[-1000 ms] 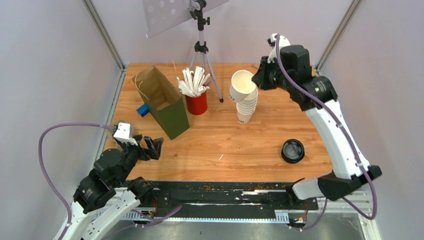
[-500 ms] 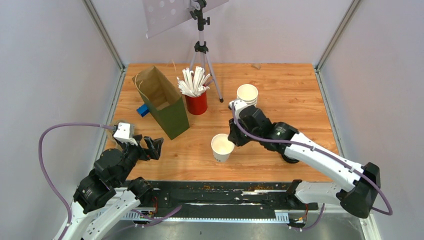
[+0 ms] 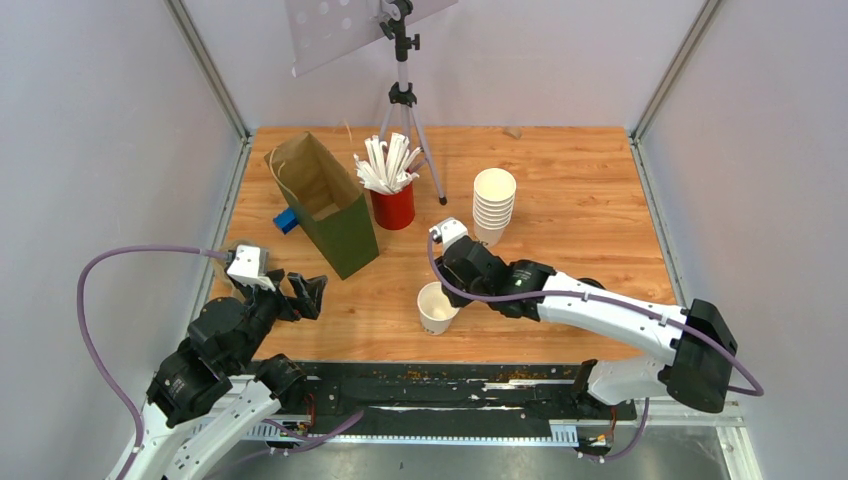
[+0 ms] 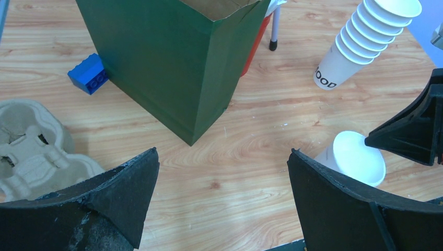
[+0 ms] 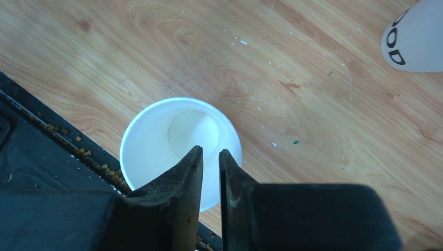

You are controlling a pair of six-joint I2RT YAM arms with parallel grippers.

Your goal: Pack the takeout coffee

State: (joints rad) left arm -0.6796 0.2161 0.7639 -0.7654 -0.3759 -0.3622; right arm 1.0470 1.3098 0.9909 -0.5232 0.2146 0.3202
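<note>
Placement just done: small tapered white paper cup (image 3: 437,307) upright, ready for lidding. Right claw (image 5: 209,154) at rim, clamped or loosening unclear; left claw (image 4: 222,152) wide apart.

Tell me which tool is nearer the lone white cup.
Right. The right tool is at the rim of the lone white cup; the left tool hangs apart, off to its left, near the green bag.

The right claw (image 5: 209,152) hides the paper cup's (image 5: 151,138) right rim.
</note>
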